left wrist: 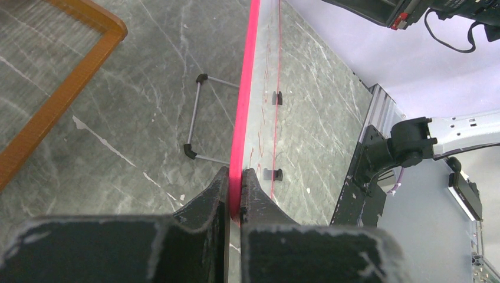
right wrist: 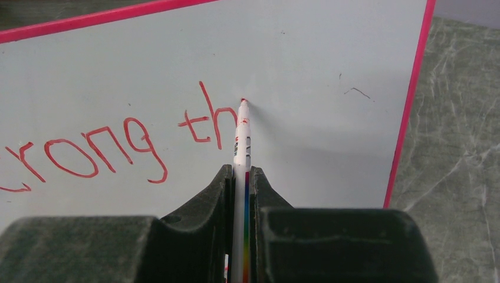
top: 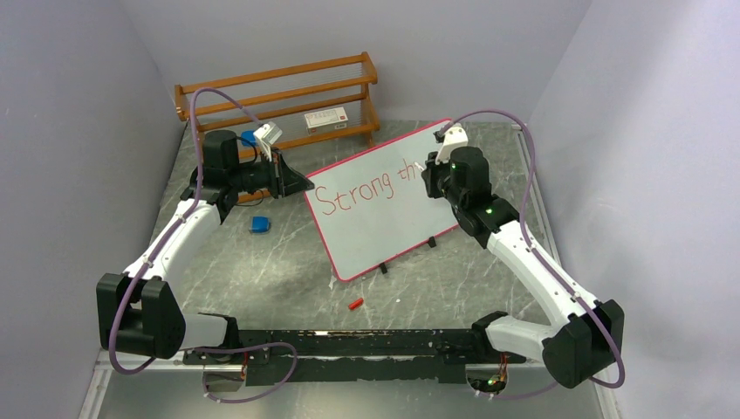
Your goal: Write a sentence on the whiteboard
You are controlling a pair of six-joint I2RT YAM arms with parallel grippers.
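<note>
Two grips | left fingers [left wrist: 203, 206] clamped on whiteboard [top: 384, 227] rim | right fingers [right wrist: 203, 203] clamped on marker [right wrist: 240, 147], tip at sentence [right wrist: 200, 124]

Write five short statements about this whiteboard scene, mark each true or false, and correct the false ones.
1. The left fingers are clamped on the pink rim of the whiteboard. True.
2. The right fingers hold a blue eraser. False: they grip a marker, with its red tip at the board.
3. The lettering reads "Strong th". True.
4. The small red piece lies on the whiteboard. False: it lies on the table, in front of the board.
5. The marker tip is at the board's left end, before the "S". False: it is just right of the "th".
</note>
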